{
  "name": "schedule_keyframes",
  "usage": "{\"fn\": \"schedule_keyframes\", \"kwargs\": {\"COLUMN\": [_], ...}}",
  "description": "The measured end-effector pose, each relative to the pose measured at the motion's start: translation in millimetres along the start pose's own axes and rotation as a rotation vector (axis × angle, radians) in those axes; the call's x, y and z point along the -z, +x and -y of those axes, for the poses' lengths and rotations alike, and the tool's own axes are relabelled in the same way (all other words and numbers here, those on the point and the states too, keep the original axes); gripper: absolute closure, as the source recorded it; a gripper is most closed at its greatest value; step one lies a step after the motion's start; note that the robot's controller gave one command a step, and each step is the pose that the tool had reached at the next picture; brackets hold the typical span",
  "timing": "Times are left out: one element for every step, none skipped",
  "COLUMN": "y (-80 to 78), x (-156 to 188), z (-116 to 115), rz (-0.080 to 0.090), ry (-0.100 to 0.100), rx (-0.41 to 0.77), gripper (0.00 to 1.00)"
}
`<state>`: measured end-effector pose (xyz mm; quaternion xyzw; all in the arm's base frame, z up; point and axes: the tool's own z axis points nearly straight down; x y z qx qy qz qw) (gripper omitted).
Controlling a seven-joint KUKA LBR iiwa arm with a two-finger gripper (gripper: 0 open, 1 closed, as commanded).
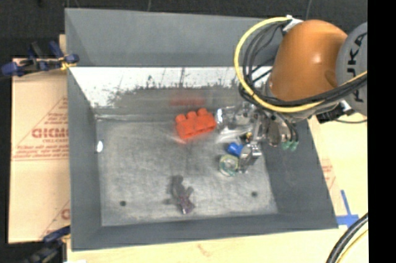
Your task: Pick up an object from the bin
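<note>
My gripper (pixel 251 149) is low in the right half of the bin, under the arm's orange cover. Right at its tip lie a small blue piece (pixel 233 148) and a clear, greenish round thing (pixel 228 165); whether it touches either I cannot tell. A crumpled clear plastic piece (pixel 225 120) lies just behind them, by the back wall. An orange-red toy brick (pixel 195 124) sits to the gripper's left near the back wall.
A small dark purple-grey figure (pixel 181 195) lies alone near the bin's front wall, left of the gripper. The arm and its cables overhang the bin's right rear corner.
</note>
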<state>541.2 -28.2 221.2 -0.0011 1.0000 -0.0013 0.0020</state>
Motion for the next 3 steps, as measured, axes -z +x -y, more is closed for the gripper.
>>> {"fn": "schedule_keyframes", "kwargs": {"y": [-24.3,-25.7,-28.0], "x": [-136.7,-133.4,-2.3], "z": [26.0,25.6,9.8], "rz": [-0.006,-0.001,0.009], "ry": [-0.003,-0.002,0.000], "rx": [0.253,0.252,0.286], "gripper": [0.00,1.00,1.00]}}
